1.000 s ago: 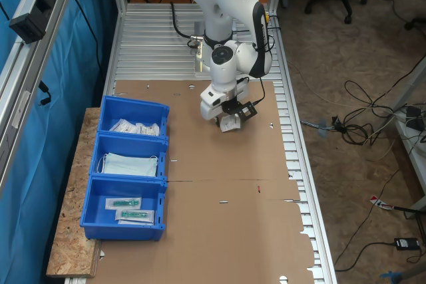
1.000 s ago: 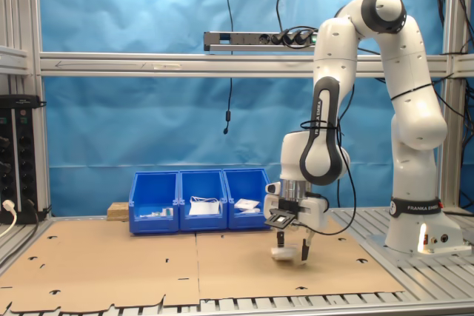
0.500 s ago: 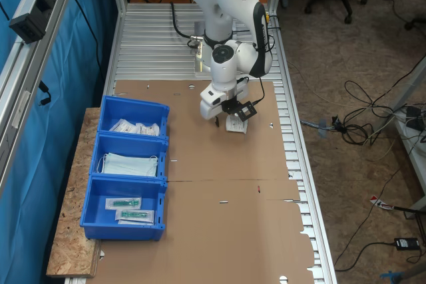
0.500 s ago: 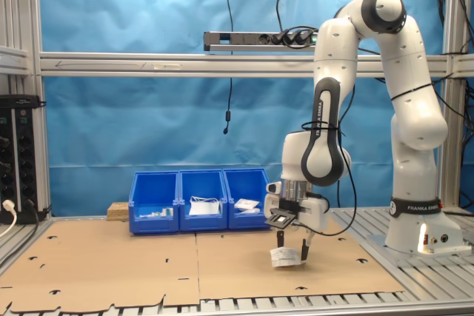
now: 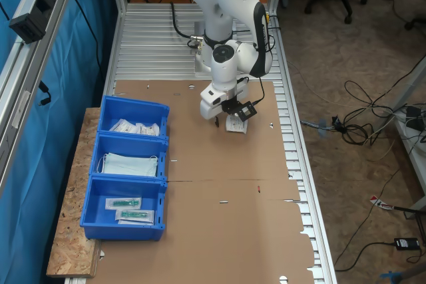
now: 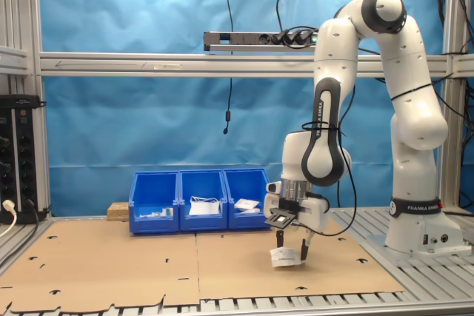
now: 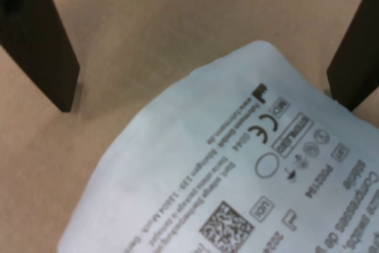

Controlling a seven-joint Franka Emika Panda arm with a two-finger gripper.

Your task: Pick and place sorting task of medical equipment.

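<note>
The gripper [image 6: 290, 251] is hovering with fingers spread wide over the white packet [image 7: 237, 170] on the cardboard [image 5: 226, 191]; it seems to be lining up the pick, needing to centre, then descend.

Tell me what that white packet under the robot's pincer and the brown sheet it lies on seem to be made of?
The white packet looks like matte paper or a paper-like film, softly puffed, with dark print on it; which one the pictures leave open. The brown sheet looks like plain cardboard: dull brown, with a seam and punched slots. The pincer stands open over the packet.
</note>
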